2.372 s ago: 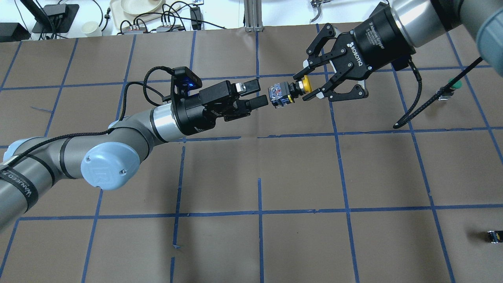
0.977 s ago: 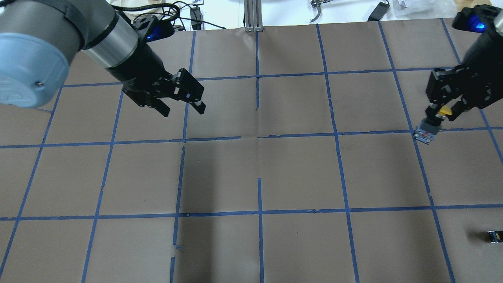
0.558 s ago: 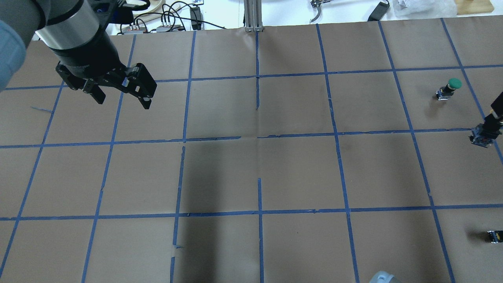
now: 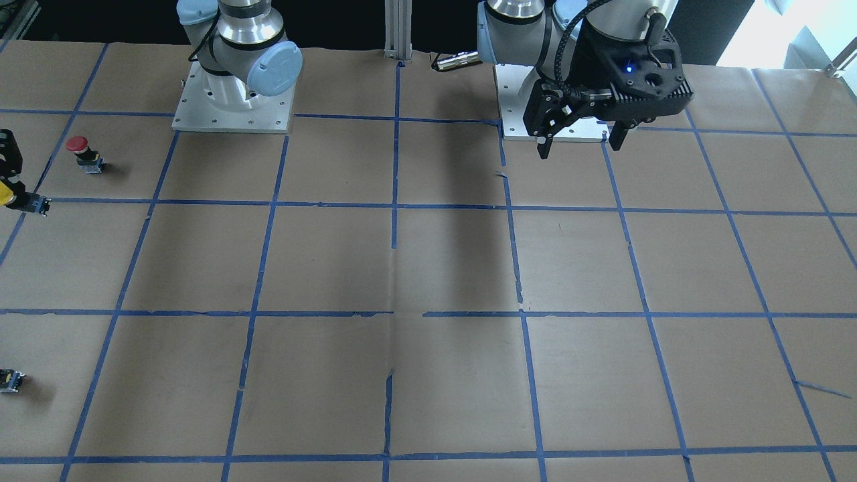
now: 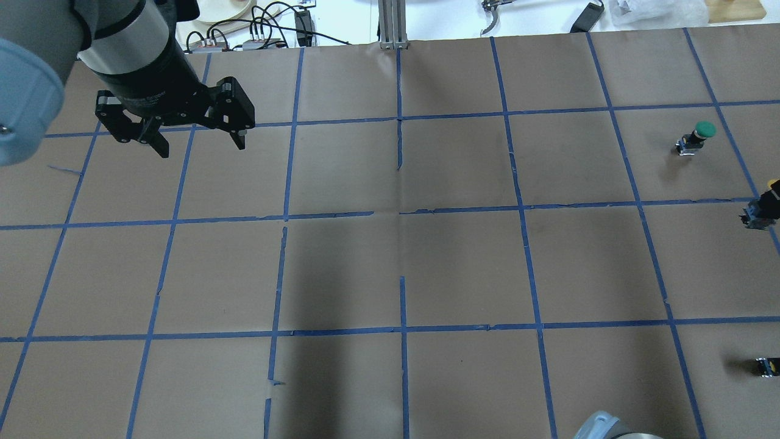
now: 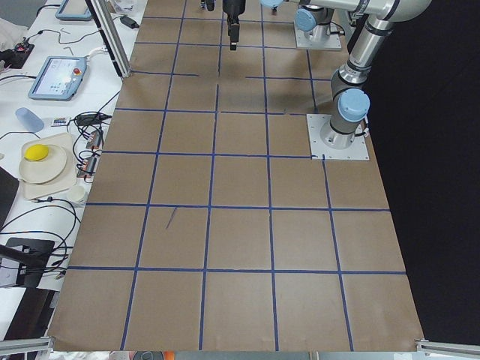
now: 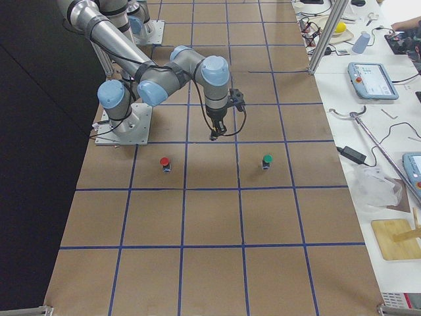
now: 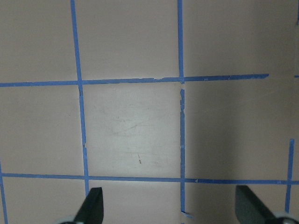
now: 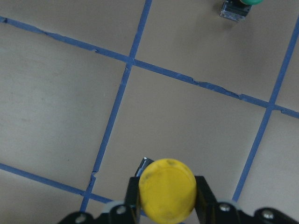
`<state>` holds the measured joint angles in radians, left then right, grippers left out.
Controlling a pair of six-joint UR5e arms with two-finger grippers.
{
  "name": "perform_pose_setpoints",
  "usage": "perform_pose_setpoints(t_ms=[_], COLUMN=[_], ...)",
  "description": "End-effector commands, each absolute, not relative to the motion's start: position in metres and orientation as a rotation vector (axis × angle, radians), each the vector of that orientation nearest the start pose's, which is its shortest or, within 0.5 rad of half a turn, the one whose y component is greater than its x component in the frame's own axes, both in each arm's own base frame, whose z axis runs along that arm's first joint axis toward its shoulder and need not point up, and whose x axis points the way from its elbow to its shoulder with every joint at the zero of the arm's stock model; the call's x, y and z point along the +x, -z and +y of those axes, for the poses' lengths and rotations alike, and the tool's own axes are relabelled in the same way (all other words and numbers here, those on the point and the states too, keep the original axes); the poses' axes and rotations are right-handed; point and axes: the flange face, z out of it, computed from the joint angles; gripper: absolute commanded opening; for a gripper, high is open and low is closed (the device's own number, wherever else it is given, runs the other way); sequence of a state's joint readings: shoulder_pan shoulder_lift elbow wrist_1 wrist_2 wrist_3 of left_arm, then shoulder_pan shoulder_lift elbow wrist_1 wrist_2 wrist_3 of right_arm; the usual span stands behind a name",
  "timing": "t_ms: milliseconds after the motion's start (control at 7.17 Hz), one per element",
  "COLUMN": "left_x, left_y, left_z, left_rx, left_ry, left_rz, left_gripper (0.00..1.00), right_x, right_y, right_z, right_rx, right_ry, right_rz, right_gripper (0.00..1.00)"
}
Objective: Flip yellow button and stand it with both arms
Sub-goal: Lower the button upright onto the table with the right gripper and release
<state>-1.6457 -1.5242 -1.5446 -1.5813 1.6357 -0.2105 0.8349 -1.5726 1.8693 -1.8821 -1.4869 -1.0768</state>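
The yellow button (image 9: 167,189) has a round yellow cap on a black body with a grey base block. My right gripper (image 9: 167,201) is shut on it just under the cap, cap upward. In the overhead view the button (image 5: 763,210) sits at the far right edge, base well above the paper, not touching it. It also shows at the left edge of the front view (image 4: 28,201). My left gripper (image 5: 195,141) is open and empty, raised over the far left; it also shows in the front view (image 4: 581,144) and the left wrist view (image 8: 173,207).
A green-capped button (image 5: 698,136) stands just beyond the yellow one. A red-capped button (image 4: 86,153) stands nearer the robot's base. Its base shows at the near right edge of the overhead view. Brown paper with a blue tape grid (image 5: 402,213) covers the table.
My right gripper has carried the yellow button from the table's middle to the far right edge and turned it cap up. My left gripper drew back to the far left, open and empty.
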Motion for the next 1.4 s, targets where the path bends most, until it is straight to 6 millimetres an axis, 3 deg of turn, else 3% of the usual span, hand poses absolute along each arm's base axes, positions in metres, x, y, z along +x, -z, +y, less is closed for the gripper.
perform_pose_setpoints(t_ms=[0,140,279,698,1116,1256], left_x=[-0.167,-0.165,-0.165,-0.166,-0.167,-0.167], left_y=[-0.527,-0.526,-0.528,-0.526,-0.528,-0.528], left_z=[-0.464,-0.471,-0.474,-0.473,-0.472,-0.472], left_rx=[-0.231,-0.188,-0.097,-0.090,-0.085,-0.085], left_ry=[0.140,0.183,0.228,0.217,0.222,0.222], left_rz=[3.087,3.090,3.093,3.113,3.112,3.111], left_gripper=[1.00,1.00,1.00,1.00,1.00,1.00], right_x=[-0.259,-0.272,-0.270,-0.259,-0.259,-0.260], right_y=[-0.335,-0.326,-0.318,-0.286,-0.254,-0.253], right_z=[-0.452,-0.446,-0.449,-0.434,-0.409,-0.407], right_rx=[-0.677,-0.651,-0.659,-0.647,-0.538,-0.551], right_ry=[0.161,0.184,0.274,0.358,0.467,0.516], right_rz=[3.006,3.018,3.019,3.067,2.989,3.033], right_gripper=[0.12,0.12,0.12,0.12,0.13,0.13])
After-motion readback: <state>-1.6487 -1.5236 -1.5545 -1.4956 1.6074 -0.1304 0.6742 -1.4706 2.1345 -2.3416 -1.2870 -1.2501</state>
